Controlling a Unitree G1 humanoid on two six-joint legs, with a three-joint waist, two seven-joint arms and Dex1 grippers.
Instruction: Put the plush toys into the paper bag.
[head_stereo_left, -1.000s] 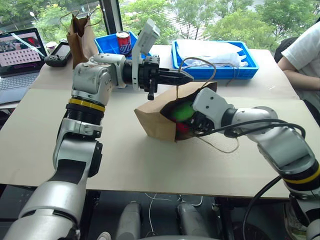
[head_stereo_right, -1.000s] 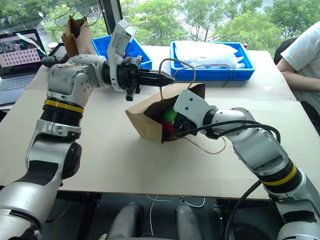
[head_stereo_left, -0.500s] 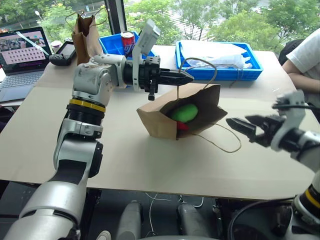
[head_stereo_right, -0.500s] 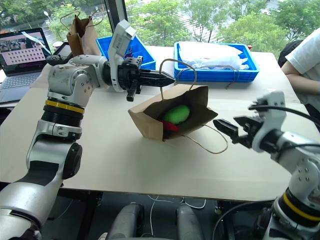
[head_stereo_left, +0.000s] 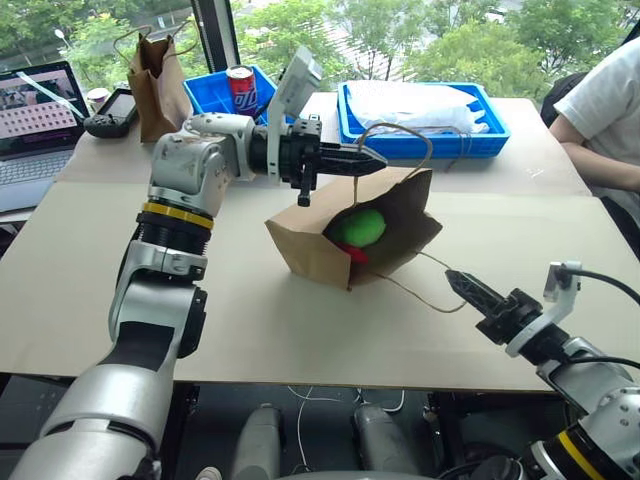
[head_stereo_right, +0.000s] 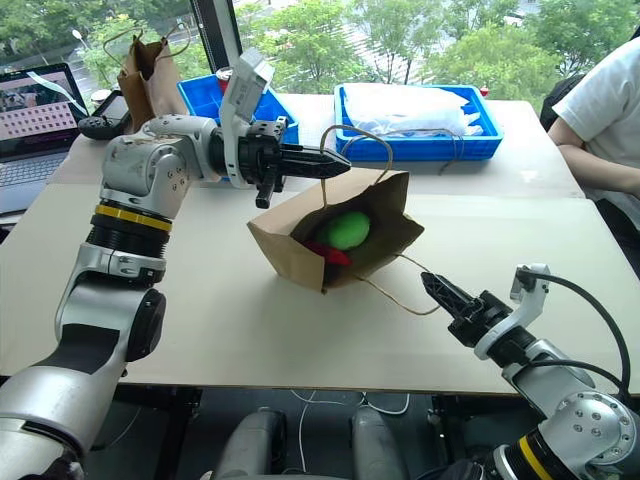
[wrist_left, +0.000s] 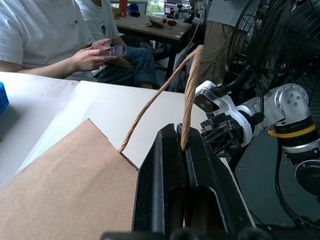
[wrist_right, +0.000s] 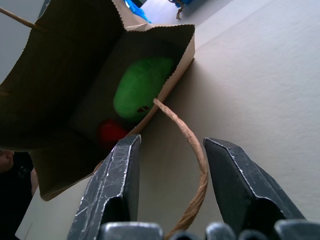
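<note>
The paper bag (head_stereo_left: 340, 235) lies tipped on its side near the middle of the table (head_stereo_left: 250, 320), its mouth facing the robot's right, with bare tabletop all round it on the near side and toward the left edge. Behind it, along the far edge, stand two blue trays (head_stereo_left: 425, 110), a soda can (head_stereo_left: 241, 88), a darker paper bag (head_stereo_left: 155, 75), a laptop (head_stereo_left: 35, 110) and a controller (head_stereo_left: 110, 110); a seated person (head_stereo_left: 600, 120) is at the far right corner. The left gripper (head_stereo_left: 368, 160), level above the bag's upper edge, is closed tight on the upper cord handle (wrist_left: 187, 95), which rises from between its fingers. The right gripper (wrist_right: 170, 170) is near the table's front right edge, clear of the bag, pointing at its mouth; its fingers stand partly apart and seem to hold nothing, though the lower handle (wrist_right: 192, 150) loops in the air between them. Inside the bag sit the green plush toy (wrist_right: 140, 92), rounded and bright, and just beside it the red one (wrist_right: 111, 132), mostly shadowed.
</note>
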